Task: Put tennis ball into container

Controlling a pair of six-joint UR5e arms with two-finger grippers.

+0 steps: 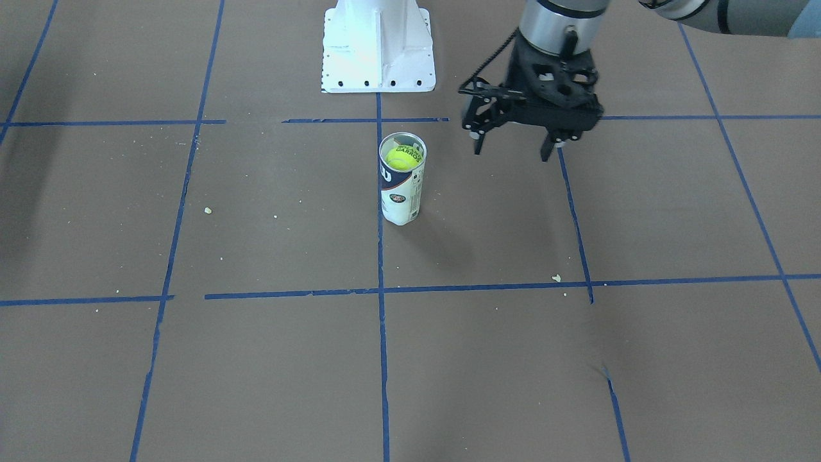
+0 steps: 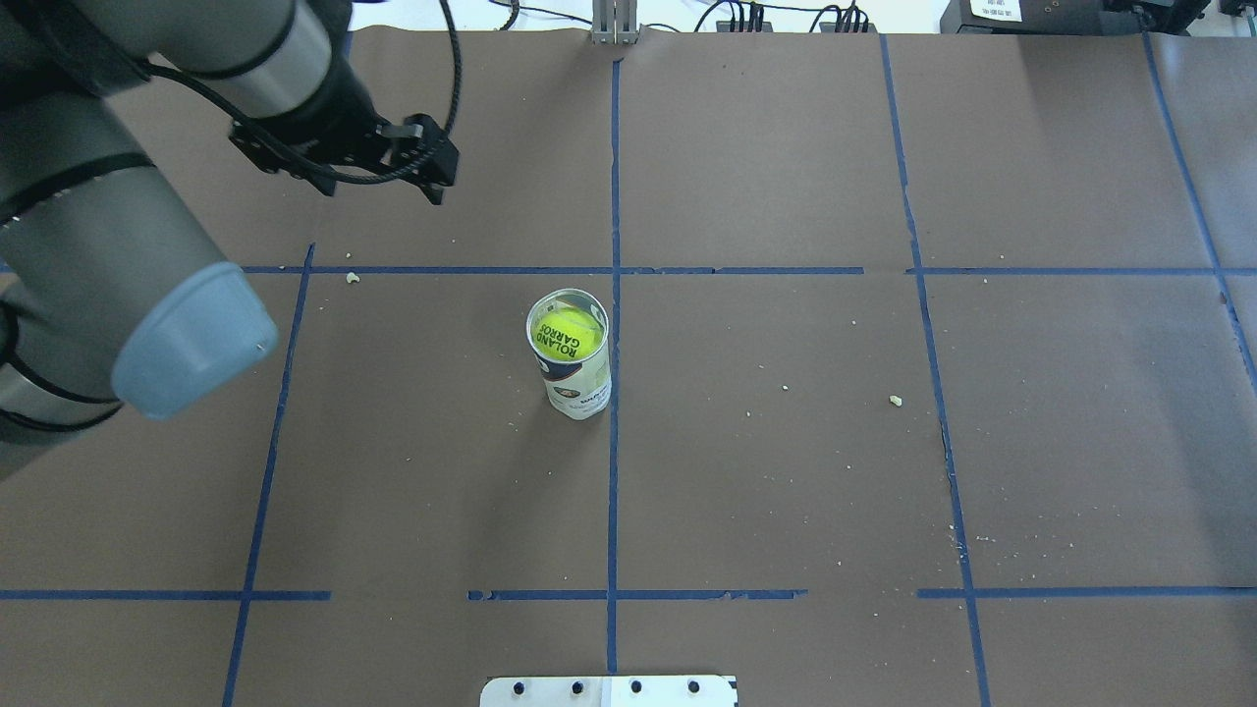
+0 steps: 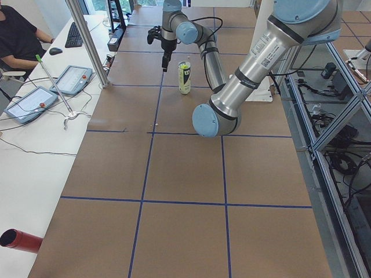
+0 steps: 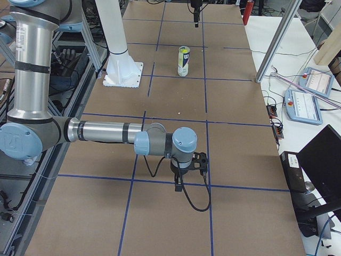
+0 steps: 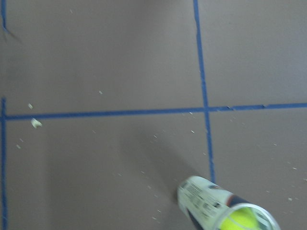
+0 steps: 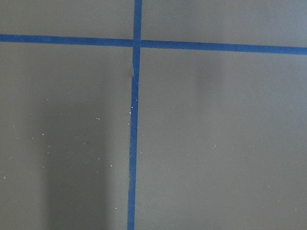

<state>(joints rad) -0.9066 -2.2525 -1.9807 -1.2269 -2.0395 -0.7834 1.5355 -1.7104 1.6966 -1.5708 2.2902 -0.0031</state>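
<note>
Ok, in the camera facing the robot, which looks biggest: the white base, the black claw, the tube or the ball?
1. left gripper and white base: about alike. The gripper is raised, so likely nearer the camera, and the base is cropped.
2. container
3. tennis ball, inside it

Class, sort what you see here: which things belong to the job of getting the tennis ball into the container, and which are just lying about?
Belong to the job:
tennis ball, already inside the tube
container, upright
left end effector, open and empty

Just lying about:
white crumbs
blue tape lines
white robot base
</note>
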